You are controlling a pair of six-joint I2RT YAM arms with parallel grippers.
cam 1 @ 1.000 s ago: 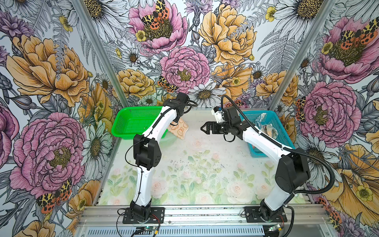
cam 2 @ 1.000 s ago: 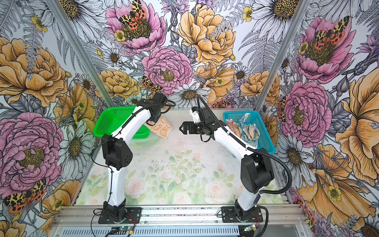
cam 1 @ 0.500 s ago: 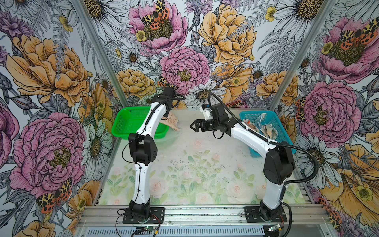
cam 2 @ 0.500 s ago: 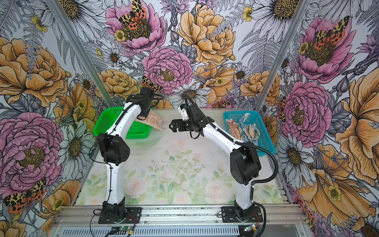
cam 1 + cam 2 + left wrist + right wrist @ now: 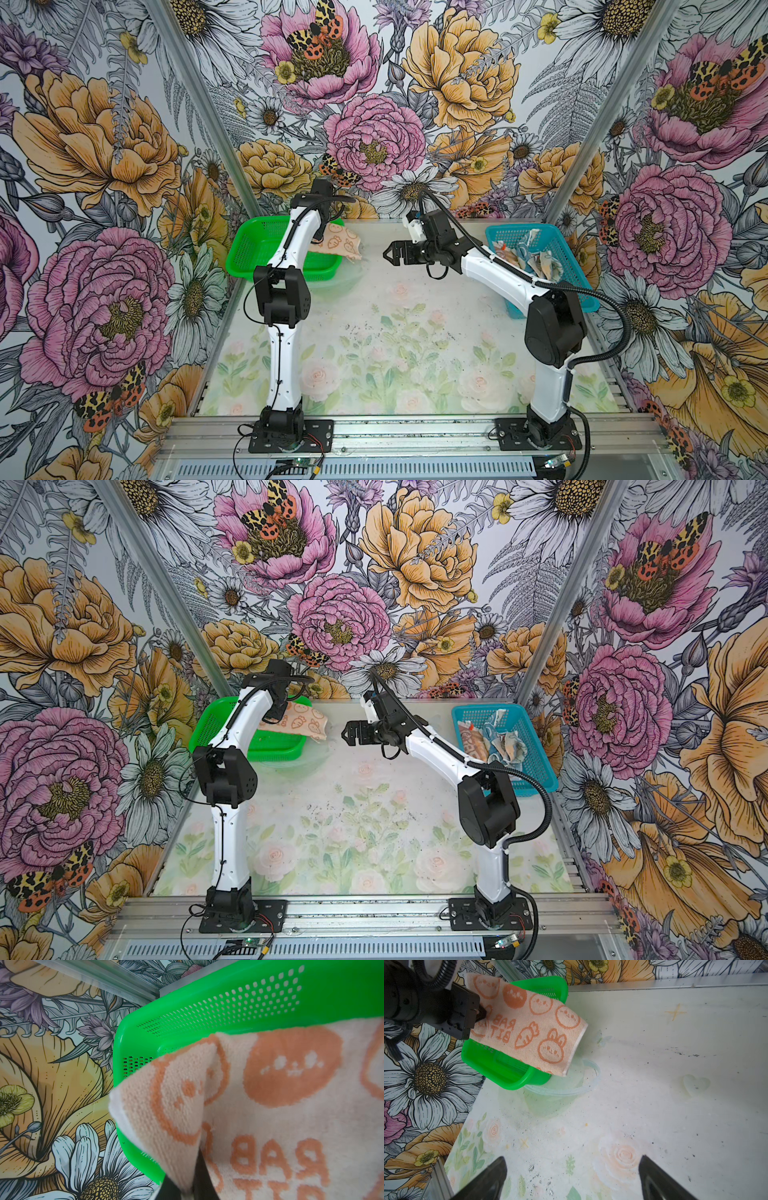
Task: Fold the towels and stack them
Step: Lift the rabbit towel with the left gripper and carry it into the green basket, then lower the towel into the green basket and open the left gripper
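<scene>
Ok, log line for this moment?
left gripper: shut on orange towel over green basket | right gripper: open, empty | blue basket: other towels crumpled

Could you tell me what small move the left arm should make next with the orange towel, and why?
Probably carry it more fully over the green basket before lowering: the left gripper, jaws shut, holds the orange towel with its free end overhanging the basket's rim.
</scene>
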